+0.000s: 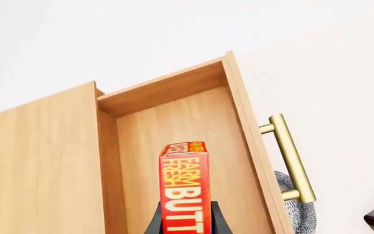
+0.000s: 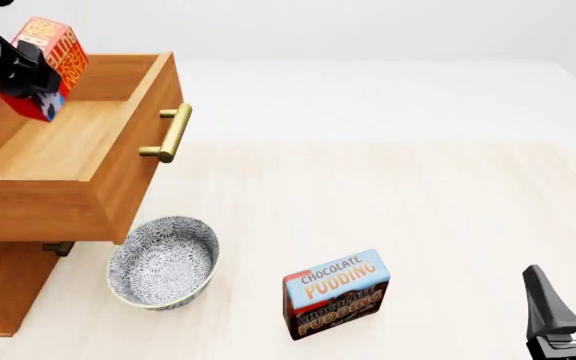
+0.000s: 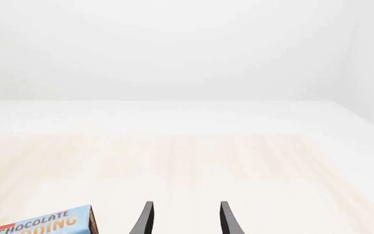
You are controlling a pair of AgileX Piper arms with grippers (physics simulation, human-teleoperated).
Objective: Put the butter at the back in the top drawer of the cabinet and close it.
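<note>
With the butter point(image 2: 48, 56) clamped in the left pincer point(image 1: 185, 225) and hanging tilted above the open top drawer point(image 2: 88, 196), well clear of the drawer floor, best to bring it down slowly rather than let go from this height. In the left wrist view, sits over the bare wood floor between the two side walls, nearer the cabinet point(image 1: 37, 161) end than the drawer front; worth keeping that centring so neither box corner clips a wall on the way down. Judged as the lowering-and-release step: drawer already pulled out, box not yet inside, closing not yet started. Should level the box a little before release, since tilted as seen from the front it could tip or roll on landing. Should open the pincer only once the box is touching or just above the drawer floor, then lift straight up to clear the side walls. For the close, push on the drawer front or the brass handle point(image 2: 171, 133), squarely, to avoid jamming. Bowl point(image 2: 163, 261) sits on the table point(image 2: 418, 202) just beside the cabinet under the drawer front, pudding box point(image 2: 336, 294) further right; neither in the drawer's path. Right pincer point(image 3: 184, 219) parked near the pudding box, fingers apart, holding nothing
</note>
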